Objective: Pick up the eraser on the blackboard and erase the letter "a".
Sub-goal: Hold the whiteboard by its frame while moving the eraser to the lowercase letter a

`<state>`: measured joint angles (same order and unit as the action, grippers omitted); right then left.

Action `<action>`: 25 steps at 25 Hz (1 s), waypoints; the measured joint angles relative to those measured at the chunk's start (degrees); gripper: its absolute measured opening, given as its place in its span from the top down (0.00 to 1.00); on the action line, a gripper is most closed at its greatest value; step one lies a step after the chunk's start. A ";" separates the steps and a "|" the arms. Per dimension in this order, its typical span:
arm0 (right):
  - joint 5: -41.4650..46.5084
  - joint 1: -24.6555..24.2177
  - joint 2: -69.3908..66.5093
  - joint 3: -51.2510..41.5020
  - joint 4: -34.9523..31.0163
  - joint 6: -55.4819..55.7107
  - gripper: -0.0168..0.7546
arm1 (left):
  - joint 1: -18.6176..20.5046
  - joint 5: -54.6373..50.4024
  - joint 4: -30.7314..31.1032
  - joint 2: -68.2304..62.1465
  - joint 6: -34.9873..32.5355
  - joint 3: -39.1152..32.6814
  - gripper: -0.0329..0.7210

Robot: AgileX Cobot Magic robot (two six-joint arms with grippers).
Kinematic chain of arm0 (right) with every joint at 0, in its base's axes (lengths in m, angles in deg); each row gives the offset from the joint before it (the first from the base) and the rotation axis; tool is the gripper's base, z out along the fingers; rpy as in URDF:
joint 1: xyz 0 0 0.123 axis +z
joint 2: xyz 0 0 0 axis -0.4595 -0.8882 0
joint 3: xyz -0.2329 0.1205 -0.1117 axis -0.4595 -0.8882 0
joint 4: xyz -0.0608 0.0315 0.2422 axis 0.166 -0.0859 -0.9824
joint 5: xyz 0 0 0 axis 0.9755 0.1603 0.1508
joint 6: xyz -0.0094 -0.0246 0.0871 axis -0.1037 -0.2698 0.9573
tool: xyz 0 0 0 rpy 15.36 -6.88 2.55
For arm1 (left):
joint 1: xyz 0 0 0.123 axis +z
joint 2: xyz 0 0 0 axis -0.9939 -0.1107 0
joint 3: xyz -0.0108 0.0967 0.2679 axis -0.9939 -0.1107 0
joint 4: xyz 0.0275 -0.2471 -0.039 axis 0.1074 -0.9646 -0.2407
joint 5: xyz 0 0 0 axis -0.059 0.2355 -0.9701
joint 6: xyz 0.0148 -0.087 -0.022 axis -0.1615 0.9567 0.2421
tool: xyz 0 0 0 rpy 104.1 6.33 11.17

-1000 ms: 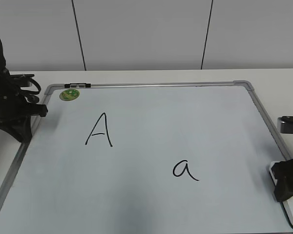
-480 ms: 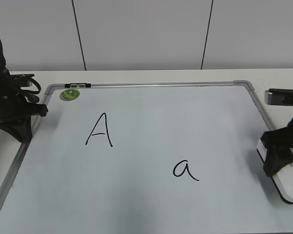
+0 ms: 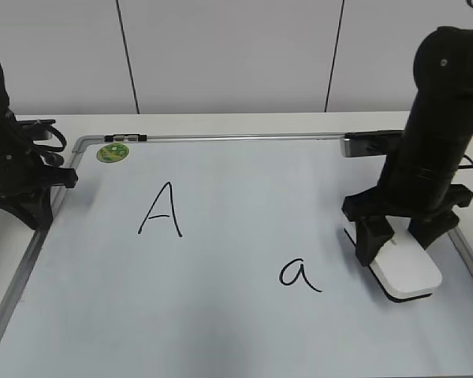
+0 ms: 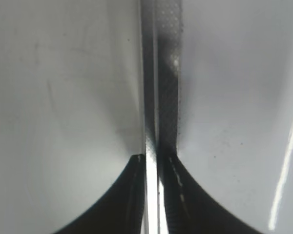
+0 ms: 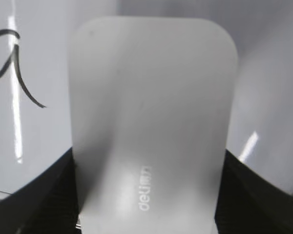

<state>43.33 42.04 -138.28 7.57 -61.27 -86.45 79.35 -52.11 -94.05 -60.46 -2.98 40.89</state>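
The white eraser (image 3: 406, 272) with a dark felt underside sits on the blackboard (image 3: 236, 331), just right of the letter "a" (image 3: 299, 275). My right gripper (image 3: 398, 240) is shut on the eraser, one finger on each long side. In the right wrist view the eraser (image 5: 151, 122) fills the frame, my right gripper (image 5: 149, 195) clamps it, and part of the letter "a" (image 5: 14, 68) shows at the upper left. My left gripper (image 3: 33, 206) rests at the board's left frame; in the left wrist view my left gripper (image 4: 154, 163) is shut over the frame rail.
A capital "A" (image 3: 161, 210) is written left of centre. A round green sticker (image 3: 111, 153) sits at the board's far left corner. The grey metal frame (image 3: 244, 137) borders the board, with a white wall behind.
My right gripper has carried the eraser leftwards from the board's right edge to just right of the letter "a". The right arm now stands tall in view. The left arm has not moved.
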 joint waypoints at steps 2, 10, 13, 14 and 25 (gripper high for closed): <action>0.59 0.59 -1.69 1.83 0.00 0.12 0.31 | 0.00 0.00 -0.10 0.00 0.00 0.00 0.83; 1.98 3.13 -9.90 10.67 -0.13 0.53 0.31 | 0.00 0.00 -0.21 0.00 0.00 0.00 0.82; 0.78 4.93 -11.48 11.65 -0.13 0.53 0.31 | 0.00 0.00 -0.21 0.00 0.00 0.00 0.82; 0.24 5.51 -11.87 11.79 -0.13 0.53 0.31 | 0.00 0.00 -0.21 0.00 0.00 0.00 0.82; -2.78 10.51 -13.43 12.11 0.39 0.79 0.31 | 0.00 0.00 -0.29 0.00 -0.01 0.00 0.81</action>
<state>40.54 52.55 -151.70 19.69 -60.87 -85.66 79.35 -52.11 -94.34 -60.46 -3.00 40.89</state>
